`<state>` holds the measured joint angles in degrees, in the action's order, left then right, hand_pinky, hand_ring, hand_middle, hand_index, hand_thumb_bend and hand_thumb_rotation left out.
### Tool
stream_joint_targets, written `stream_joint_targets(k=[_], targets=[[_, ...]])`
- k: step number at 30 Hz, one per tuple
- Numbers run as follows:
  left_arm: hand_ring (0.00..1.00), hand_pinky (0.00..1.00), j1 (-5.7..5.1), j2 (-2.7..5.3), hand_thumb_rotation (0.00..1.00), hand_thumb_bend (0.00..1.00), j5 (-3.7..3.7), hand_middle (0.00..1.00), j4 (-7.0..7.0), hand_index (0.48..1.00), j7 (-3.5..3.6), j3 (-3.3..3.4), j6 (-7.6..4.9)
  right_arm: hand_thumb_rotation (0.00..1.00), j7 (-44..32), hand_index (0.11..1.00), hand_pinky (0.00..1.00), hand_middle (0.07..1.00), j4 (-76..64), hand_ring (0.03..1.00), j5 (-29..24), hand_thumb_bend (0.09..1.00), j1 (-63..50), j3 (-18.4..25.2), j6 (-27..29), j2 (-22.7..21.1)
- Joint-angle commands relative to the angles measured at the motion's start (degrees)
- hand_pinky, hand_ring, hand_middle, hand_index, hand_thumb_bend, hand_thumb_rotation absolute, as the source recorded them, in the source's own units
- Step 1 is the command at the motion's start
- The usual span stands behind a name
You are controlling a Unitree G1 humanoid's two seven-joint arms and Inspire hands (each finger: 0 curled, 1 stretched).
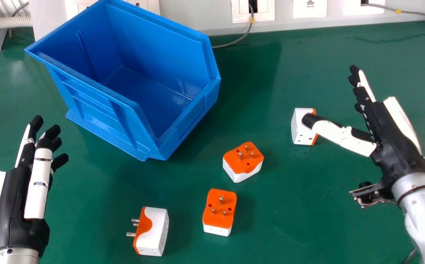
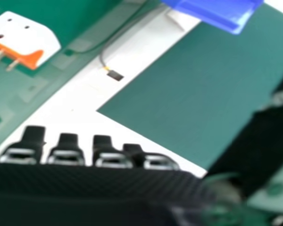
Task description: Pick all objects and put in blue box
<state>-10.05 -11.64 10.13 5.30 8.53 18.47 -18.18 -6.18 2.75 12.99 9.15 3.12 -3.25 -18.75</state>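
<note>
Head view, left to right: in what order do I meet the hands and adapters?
Left hand, sideways adapter, nearer pins-up adapter, farther pins-up adapter, rightmost adapter, right hand.

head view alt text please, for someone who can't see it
Four orange-and-white plastic plug adapters lie on a green tabletop, outside an open blue plastic box. The robot's left hand is open at left; its right hand is open at right, thumb overlapping the rightmost adapter in view.
</note>
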Motion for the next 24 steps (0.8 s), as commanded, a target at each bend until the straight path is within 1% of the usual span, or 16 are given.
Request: stream_joint_targets(k=[1,3,6,10,11,14,19,24], targets=[[0.93,0.87,0.32,-0.61,0.93,0.27,-0.10,0.93,-1.28,0.965,-0.26,0.54,-0.42,0.38,0.40,1.000,0.95,1.000,-0.23,1.000,0.35,0.683,2.11,-0.15,-0.06,-0.83],[0.93,0.87,0.00,-0.62,0.93,0.27,-0.17,0.93,-2.28,0.964,-0.45,0.50,0.03,0.37,-0.37,1.000,0.95,1.000,0.85,1.000,0.69,0.684,3.46,-0.41,-0.57,-1.54],[0.93,0.87,-0.28,-0.63,0.93,0.27,-0.17,0.92,-3.10,0.963,-0.52,0.57,0.48,0.36,-1.09,1.000,0.95,1.000,1.87,1.000,1.11,0.685,4.68,-0.80,-1.06,-2.25],[0.92,0.86,0.24,-0.89,0.92,0.27,-0.18,0.92,-1.50,0.960,-0.27,0.91,-0.16,0.33,-3.12,1.000,0.96,1.000,3.36,1.000,2.92,0.684,6.64,-2.36,-1.79,-4.71],[0.92,0.86,0.24,-0.87,0.92,0.27,-0.18,0.92,-1.54,0.959,-0.29,0.90,-0.13,0.32,-3.60,1.000,0.96,1.000,3.98,1.000,3.45,0.683,7.26,-2.83,-1.79,-5.29],[0.92,0.86,-0.02,-0.78,0.91,0.27,-0.22,0.92,-2.54,0.957,-0.42,0.81,0.39,0.31,-5.60,1.000,0.96,1.000,5.79,1.000,5.45,0.682,9.28,-4.75,-1.79,-7.50],[0.92,0.85,0.07,-1.03,0.90,0.28,-0.04,0.92,-2.19,0.952,-0.16,1.05,0.31,0.29,-8.53,1.000,0.96,1.000,9.46,1.000,8.45,0.692,12.94,-7.75,-1.68,-10.77],[0.91,0.85,0.03,-1.03,0.89,0.27,-0.04,0.91,-2.61,0.949,-0.17,1.07,0.63,0.28,-10.39,0.999,0.95,1.000,13.32,1.000,10.68,0.692,16.51,-10.32,-0.47,-12.88]])
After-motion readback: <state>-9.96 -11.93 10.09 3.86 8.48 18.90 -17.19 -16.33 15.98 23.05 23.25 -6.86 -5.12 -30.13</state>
